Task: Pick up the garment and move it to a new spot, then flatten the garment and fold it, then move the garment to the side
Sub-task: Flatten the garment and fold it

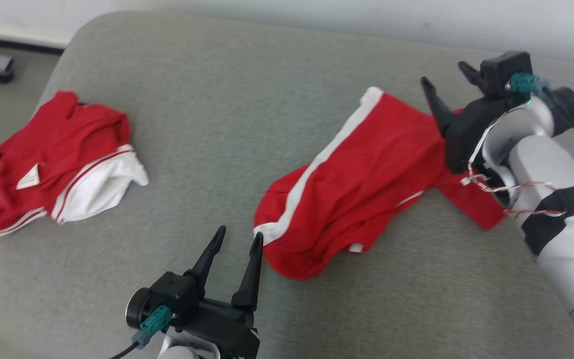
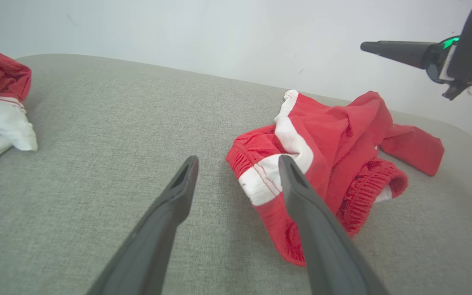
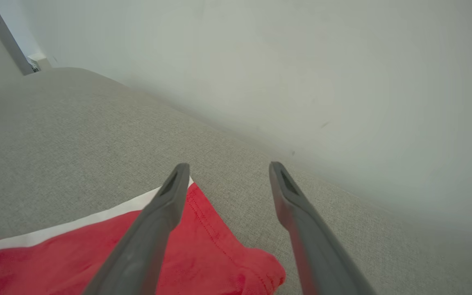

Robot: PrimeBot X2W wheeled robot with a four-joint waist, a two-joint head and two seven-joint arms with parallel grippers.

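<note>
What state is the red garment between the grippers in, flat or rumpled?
Rumpled, not flat: the red garment lies on the grey cushion with its cloth creased and heaped, and its elastic waistband bunched up.

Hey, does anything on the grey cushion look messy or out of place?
The striped red garment lies rumpled, not flat, one end bunched by the open left gripper, the other near the open right gripper. A second red and white garment sits in a crumpled heap near the left edge of the grey cushion.
</note>
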